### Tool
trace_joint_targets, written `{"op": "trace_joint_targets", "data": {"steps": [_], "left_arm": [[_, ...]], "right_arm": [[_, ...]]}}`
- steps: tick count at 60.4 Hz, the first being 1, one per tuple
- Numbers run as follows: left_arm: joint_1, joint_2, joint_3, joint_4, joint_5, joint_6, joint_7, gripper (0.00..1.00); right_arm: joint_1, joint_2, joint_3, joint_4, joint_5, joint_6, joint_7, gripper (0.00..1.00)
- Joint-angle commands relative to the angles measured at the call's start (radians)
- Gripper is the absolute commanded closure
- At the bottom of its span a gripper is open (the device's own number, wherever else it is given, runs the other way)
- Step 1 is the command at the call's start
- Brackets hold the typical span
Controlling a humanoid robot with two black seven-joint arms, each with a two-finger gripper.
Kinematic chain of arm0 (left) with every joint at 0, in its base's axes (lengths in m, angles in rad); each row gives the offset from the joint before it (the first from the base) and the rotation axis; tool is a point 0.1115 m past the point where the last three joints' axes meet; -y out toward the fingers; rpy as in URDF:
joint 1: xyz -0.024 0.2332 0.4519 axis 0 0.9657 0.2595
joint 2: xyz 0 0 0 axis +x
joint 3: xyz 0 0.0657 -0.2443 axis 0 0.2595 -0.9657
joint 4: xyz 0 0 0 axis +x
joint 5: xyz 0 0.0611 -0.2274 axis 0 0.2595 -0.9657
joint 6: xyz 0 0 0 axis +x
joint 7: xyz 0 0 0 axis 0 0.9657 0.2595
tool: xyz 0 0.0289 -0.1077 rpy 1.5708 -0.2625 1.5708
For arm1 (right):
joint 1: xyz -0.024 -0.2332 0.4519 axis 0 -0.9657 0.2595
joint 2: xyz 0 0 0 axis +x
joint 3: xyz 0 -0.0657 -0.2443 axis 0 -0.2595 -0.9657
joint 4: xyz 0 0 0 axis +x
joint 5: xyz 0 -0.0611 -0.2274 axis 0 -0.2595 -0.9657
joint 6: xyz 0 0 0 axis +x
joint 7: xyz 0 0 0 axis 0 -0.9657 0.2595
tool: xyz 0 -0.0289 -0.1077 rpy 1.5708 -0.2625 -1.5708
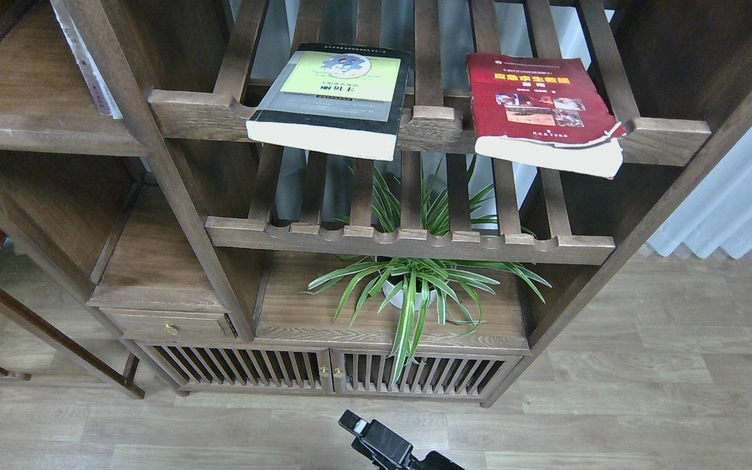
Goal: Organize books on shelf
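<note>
Wooden bookcase (173, 196) fills the view; its solid-floored shelf (23, 85) sits at the upper left corner. Along the slatted rack's front rail lie the black-edged book (330, 98) and red book (539, 111), spines running back. Both lie up and away from the right gripper (376, 440), nearer than the unseen left; whether its fingers are parted I cannot tell.

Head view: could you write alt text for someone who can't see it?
Two thick books, a black-edged book and a red book, lie flat on a slatted rack of a dark wooden bookcase. A spider plant sits below; a black gripper shows at the bottom edge.
</note>
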Motion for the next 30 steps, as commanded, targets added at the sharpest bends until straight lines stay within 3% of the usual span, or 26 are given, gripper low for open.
{"op": "trace_joint_targets", "data": {"steps": [1, 19, 30], "left_arm": [[-0.115, -0.032, 0.039, 0.027, 0.090, 0.000, 0.000, 0.92], [-0.442, -0.110, 0.259, 0.164, 0.187, 0.000, 0.034, 0.92], [-0.684, -0.166, 0.479, 0.280, 0.190, 0.000, 0.040, 0.93]], "right_arm": [[-0.002, 0.000, 0.000, 0.001, 0.000, 0.000, 0.000, 0.01], [-0.003, 0.000, 0.000, 0.001, 0.001, 0.000, 0.001, 0.01], [-0.003, 0.000, 0.002, 0.002, 0.001, 0.000, 0.001, 0.01]]}}
